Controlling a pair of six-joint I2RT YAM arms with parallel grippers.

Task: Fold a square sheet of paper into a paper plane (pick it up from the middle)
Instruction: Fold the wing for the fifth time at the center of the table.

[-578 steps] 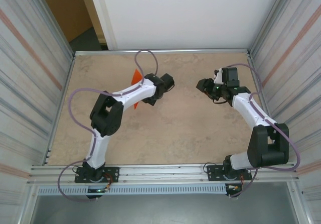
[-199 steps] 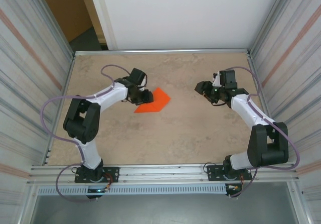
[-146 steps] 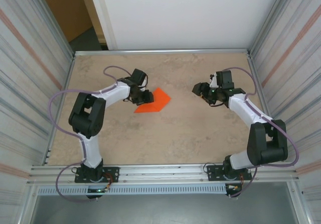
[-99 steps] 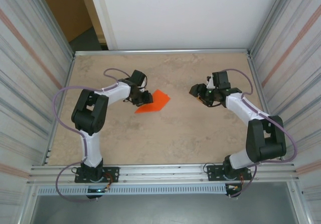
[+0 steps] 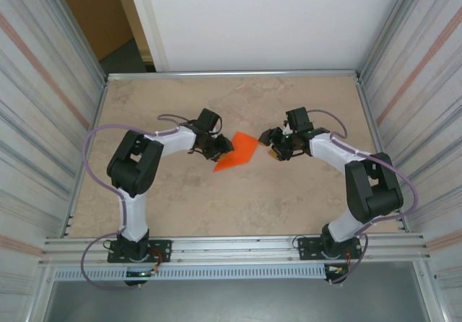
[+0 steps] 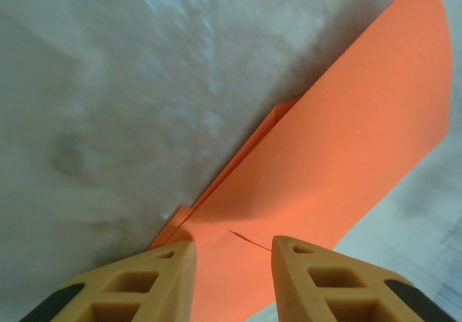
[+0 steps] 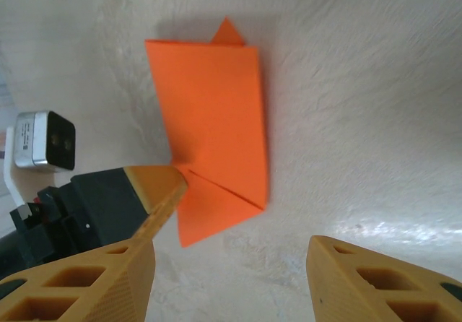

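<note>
Orange sheet of paper (image 5: 237, 152), already folded with several creases, lies near the middle of the pale, mottled tabletop (image 5: 289, 199), between my two wrists. Around it the tabletop is bare. Ribbed walls (image 5: 43, 120) close off both sides, a white panel (image 5: 274, 19) stands at the back, and a metal rail (image 5: 238, 246) runs along the near edge. Nothing lies between either wrist and the paper. A purple cable (image 5: 97, 138) loops out from my left arm (image 5: 173, 140), well away from the sheet.

My left jaws stand part-way apart. In the left wrist view the two tan left fingers (image 6: 144, 282) straddle the near corner of the sheet, and orange fills the gap between them. In the right wrist view one left fingertip (image 7: 155, 185) sits right at the sheet's edge, where two creases meet. I cannot tell whether it presses the paper or only touches it, and nothing looks pinched. At its far side one edge casts a shadow on the tabletop.

My right jaws are wide apart and hold nothing. The right fingers (image 7: 375, 279) frame bare tabletop, with the sheet just ahead of them and apart from them.

My left arm rises from its base to a high elbow, then reaches right and low to the sheet's left edge. My right arm (image 5: 328, 149) bends at its elbow near the right wall and stretches left, its wrist low and pointing at the sheet's right corner.
</note>
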